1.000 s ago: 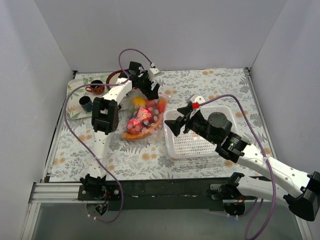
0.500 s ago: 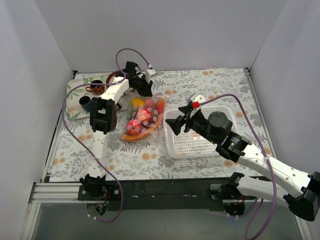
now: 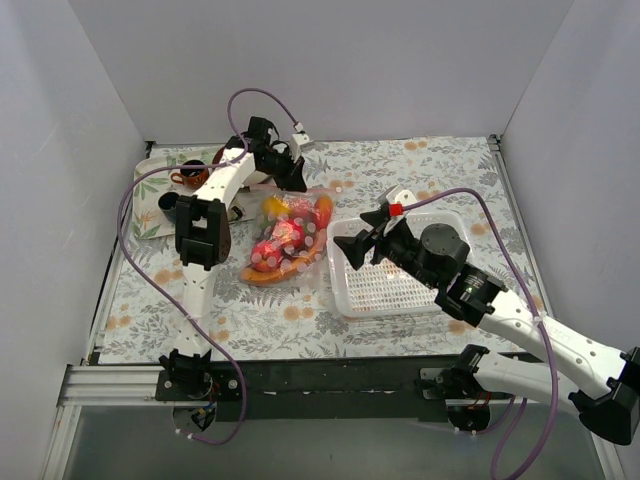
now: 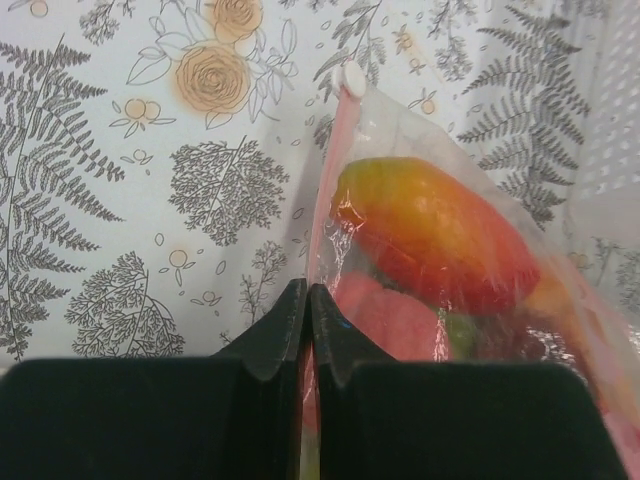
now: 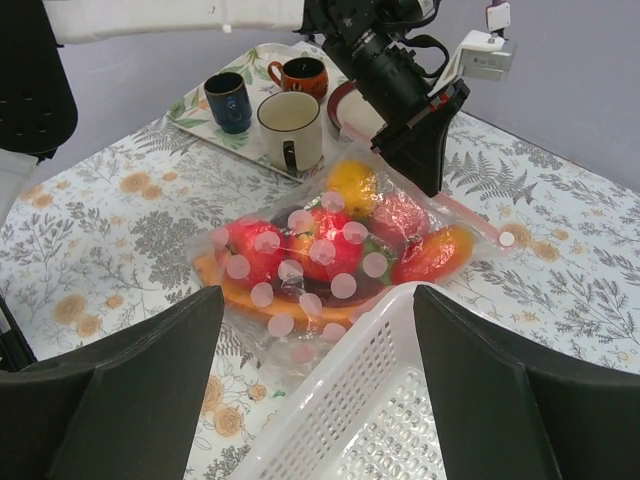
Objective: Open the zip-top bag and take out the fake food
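The zip-top bag (image 3: 290, 235) lies on the floral cloth left of the basket, crinkly and clear with pale dots. The fake food (image 5: 330, 250) shows through it: red, orange and yellow pieces. In the left wrist view the pink zip strip (image 4: 330, 170) runs up to a white slider (image 4: 352, 78), and the strip passes between my fingers. My left gripper (image 3: 290, 180) is at the bag's far edge, shut on that strip (image 4: 308, 295). My right gripper (image 3: 358, 248) hovers open over the basket's left rim, facing the bag (image 5: 318, 340), holding nothing.
A white mesh basket (image 3: 400, 285) sits right of the bag, its corner touching the bag's plastic. At the back left stands a floral tray (image 3: 150, 215) with a white cup (image 5: 290, 130), a dark blue cup (image 5: 228, 100) and an orange cup (image 5: 300, 75). White walls enclose the table.
My left gripper went from open to shut on the bag's pink zip strip and shifted slightly back and left. The right arm barely moved.
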